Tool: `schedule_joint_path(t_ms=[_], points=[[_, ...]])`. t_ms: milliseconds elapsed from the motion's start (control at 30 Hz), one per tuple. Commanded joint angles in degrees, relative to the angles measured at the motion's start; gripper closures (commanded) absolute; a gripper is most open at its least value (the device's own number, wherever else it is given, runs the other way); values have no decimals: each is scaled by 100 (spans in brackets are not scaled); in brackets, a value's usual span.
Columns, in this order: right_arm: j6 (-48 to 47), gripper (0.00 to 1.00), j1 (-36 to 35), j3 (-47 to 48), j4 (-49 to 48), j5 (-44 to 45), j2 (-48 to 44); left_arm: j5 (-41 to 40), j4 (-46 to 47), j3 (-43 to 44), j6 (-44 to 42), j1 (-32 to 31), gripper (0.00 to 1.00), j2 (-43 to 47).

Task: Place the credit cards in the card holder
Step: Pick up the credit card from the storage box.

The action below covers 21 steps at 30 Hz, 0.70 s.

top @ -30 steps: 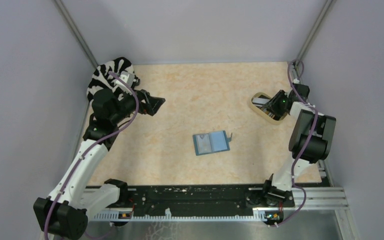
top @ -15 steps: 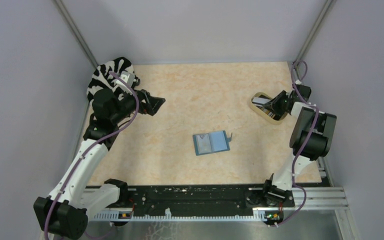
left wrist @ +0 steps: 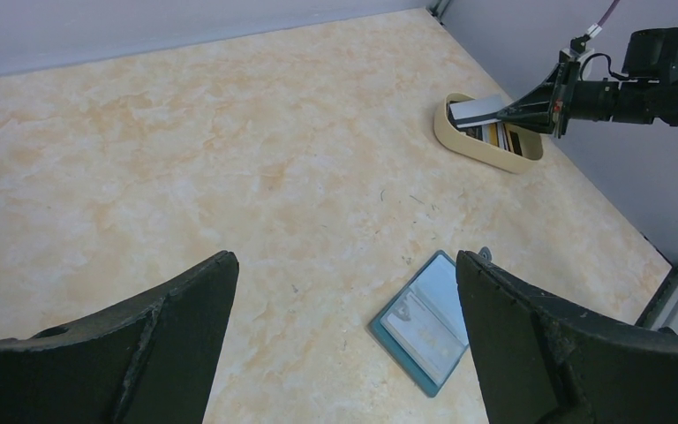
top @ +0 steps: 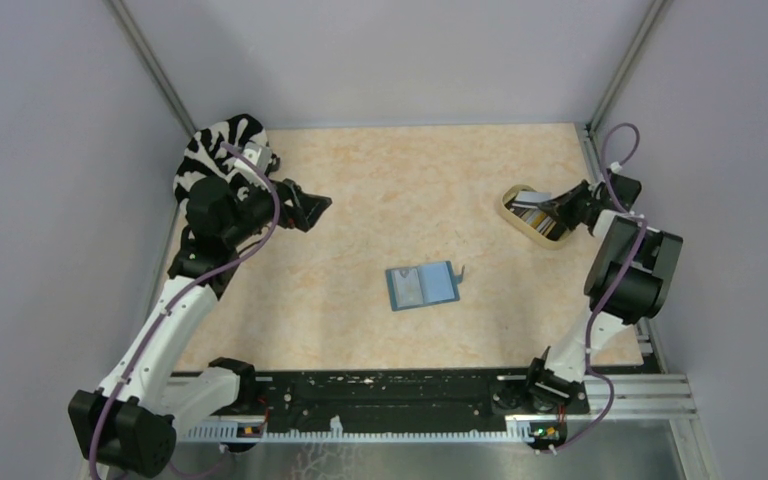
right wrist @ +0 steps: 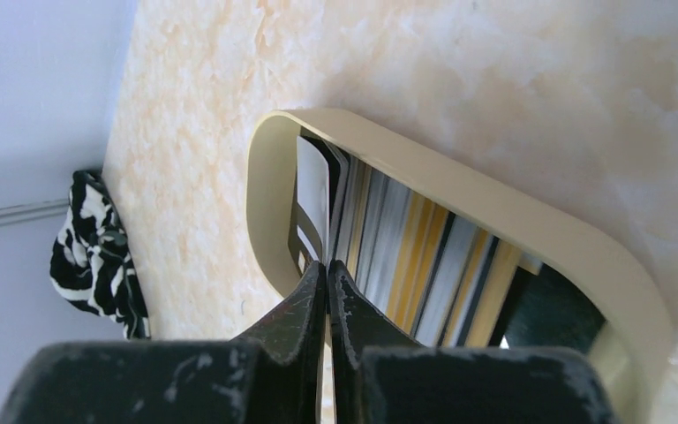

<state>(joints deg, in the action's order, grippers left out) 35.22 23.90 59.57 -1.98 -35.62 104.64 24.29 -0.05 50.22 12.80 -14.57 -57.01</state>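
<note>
Wallet of teal-blue colour, small and folding [top: 422,286], is seen lying opened flat near the middle of the beige marbled worktop [top: 410,180], a little closer to the near edge, with its lighter blue pockets turned upward. Further back, toward the left edge, the left gripper [top: 318,214] is held above the worktop with its black jaws spread wide and nothing between them. Toward the far right corner, well apart from the wallet, a beige oval tray [left wrist: 481,150] is placed. A row of thin credit cards [right wrist: 424,256] in dark, yellow-orange and pale tones is stood on edge inside it. The right gripper [right wrist: 325,269] is positioned over the tray, and its fingers are pressed together on the edge of one pale card with a dark stripe [right wrist: 312,199], which is raised above the others. In the far left corner a zebra-striped cloth [top: 210,150] is bunched.
</note>
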Motion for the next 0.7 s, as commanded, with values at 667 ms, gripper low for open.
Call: schedule_joint_path(t_ms=[667], points=[[-2547, 100, -249, -410, 880, -2540, -2729, 3237, 3120, -986, 2397, 15, 2, -1087]])
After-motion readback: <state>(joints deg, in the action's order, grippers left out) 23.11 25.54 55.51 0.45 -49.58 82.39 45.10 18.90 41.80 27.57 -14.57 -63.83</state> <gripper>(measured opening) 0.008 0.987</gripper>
